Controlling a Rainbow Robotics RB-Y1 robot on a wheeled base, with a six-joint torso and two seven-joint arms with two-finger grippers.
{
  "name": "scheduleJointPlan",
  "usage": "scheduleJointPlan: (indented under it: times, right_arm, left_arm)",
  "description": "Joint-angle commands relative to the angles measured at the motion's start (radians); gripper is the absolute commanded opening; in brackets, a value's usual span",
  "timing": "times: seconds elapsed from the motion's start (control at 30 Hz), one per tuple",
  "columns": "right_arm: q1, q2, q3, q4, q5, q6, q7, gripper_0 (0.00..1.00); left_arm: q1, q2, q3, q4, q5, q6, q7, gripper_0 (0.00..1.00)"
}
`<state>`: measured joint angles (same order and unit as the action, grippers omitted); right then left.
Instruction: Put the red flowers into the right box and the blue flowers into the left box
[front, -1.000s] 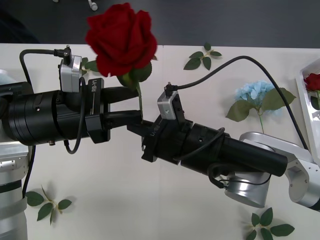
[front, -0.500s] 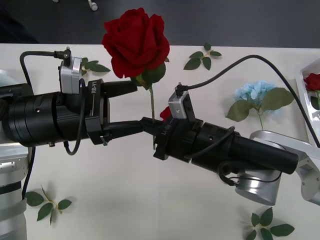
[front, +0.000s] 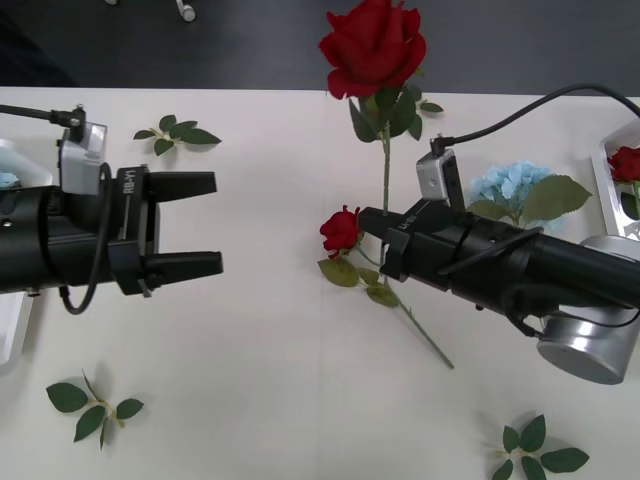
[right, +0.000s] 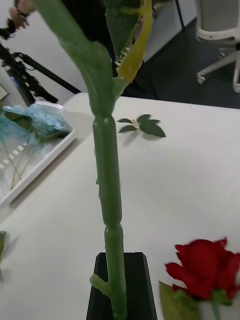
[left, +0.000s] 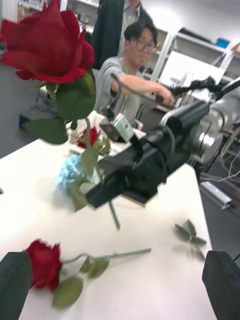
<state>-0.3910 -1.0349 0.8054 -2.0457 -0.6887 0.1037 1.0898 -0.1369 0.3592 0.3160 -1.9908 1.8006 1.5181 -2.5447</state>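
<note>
A red rose (front: 373, 45) is held clamped by the right hand (front: 372, 245), stem axis 6-to-12 o'clock, bloom at 12; the left hand (front: 205, 225) is spread apart.

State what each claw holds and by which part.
Right claw grips a red rose upright by its lower stem. Left claw is open, holding nothing.

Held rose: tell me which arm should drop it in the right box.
Right. The right gripper grips the rose by its stem, nearer the right box; the left gripper is open, empty.

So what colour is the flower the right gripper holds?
Deep red rose, clearest in the front view, held by the right gripper.
</note>
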Motion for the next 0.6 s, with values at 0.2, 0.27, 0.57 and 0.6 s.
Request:
scheduleJointPlan:
  times: [0.2, 0.27, 0.57, 0.6]
  right_arm:
    - [0.141, 0.001, -0.356, -0.145, -0.127, 0.398, -0.01, 0.0]
    - [0.152, 0.018, -0.426, -0.159, -0.153, 0.493, -0.007, 0.0]
    - [0.161, 0.032, -0.741, -0.165, -0.265, 0.944, 0.019, 0.0]
    - [0.161, 0.021, -0.767, -0.162, -0.27, 0.995, 0.022, 0.0]
  left_arm:
    - [0.118, 0.181, 0.149, -0.016, 0.048, -0.003, -0.051, 1.0]
    - [0.135, 0.216, 0.169, -0.016, 0.055, -0.001, -0.051, 1.0]
    - [0.171, 0.342, 0.256, -0.011, 0.069, 0.054, -0.051, 1.0]
    - [0.171, 0.353, 0.265, -0.008, 0.071, 0.063, -0.051, 1.0]
